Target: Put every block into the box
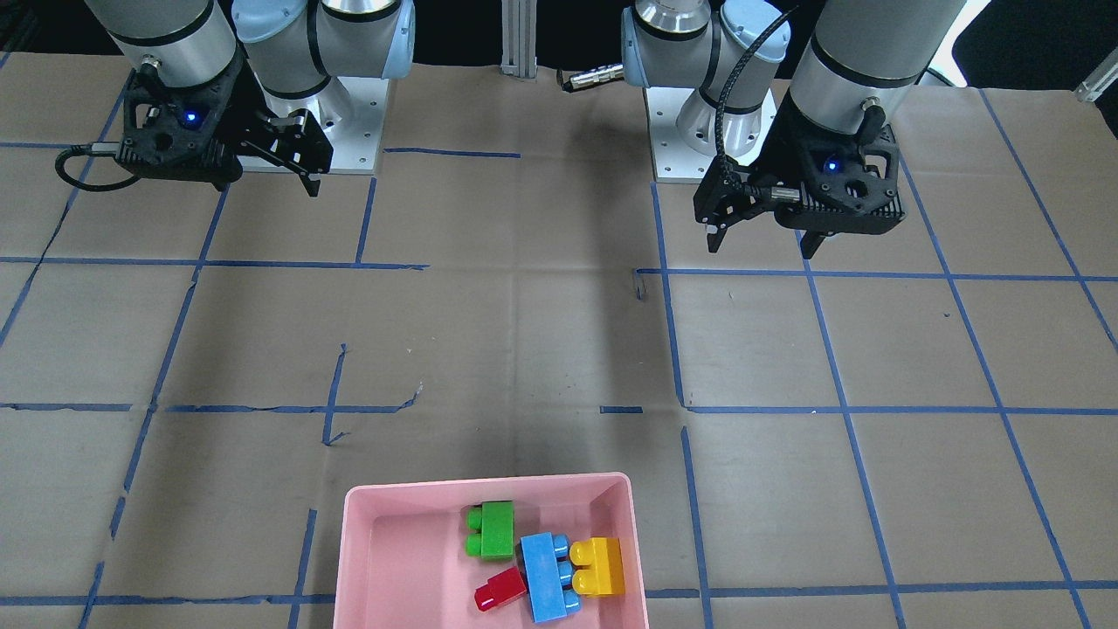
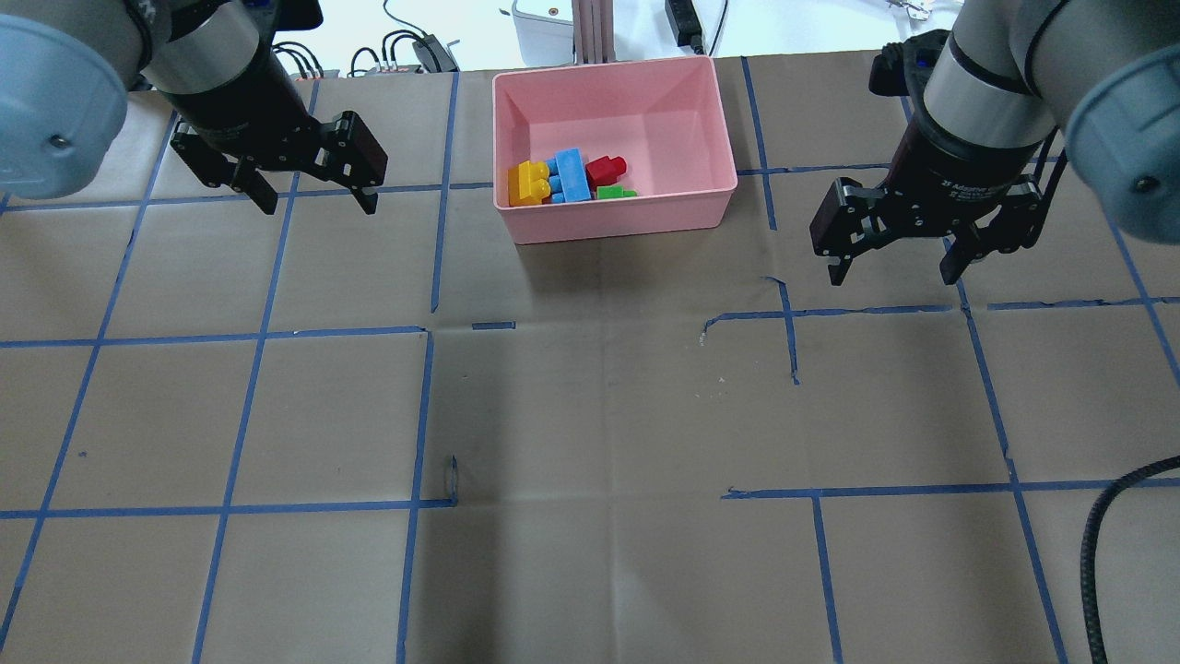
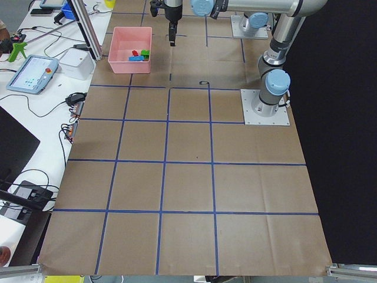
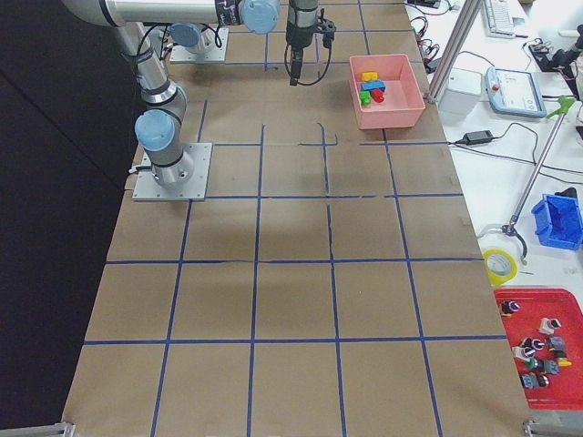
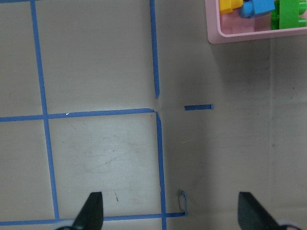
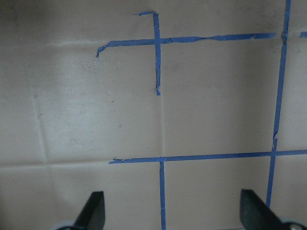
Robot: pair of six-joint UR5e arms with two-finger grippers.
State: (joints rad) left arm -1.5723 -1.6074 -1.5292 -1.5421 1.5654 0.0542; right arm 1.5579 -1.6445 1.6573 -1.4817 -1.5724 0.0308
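The pink box (image 1: 489,486) stands at the table's far edge from the robot, between the arms, and shows in the overhead view (image 2: 618,219) too. Inside it lie the green block (image 1: 496,529), blue block (image 1: 548,577), yellow block (image 1: 600,566) and red block (image 1: 500,589), close together. My left gripper (image 2: 318,198) is open and empty, above the table left of the box. My right gripper (image 2: 892,273) is open and empty, above the table right of the box. The left wrist view shows the box corner (image 5: 240,36) at top right.
Brown paper with blue tape lines covers the table (image 2: 590,415). A black cable (image 2: 1106,516) loops in at the near right edge. Beyond the box stand a bench with a teach pendant (image 3: 32,73) and a red parts tray (image 4: 537,346).
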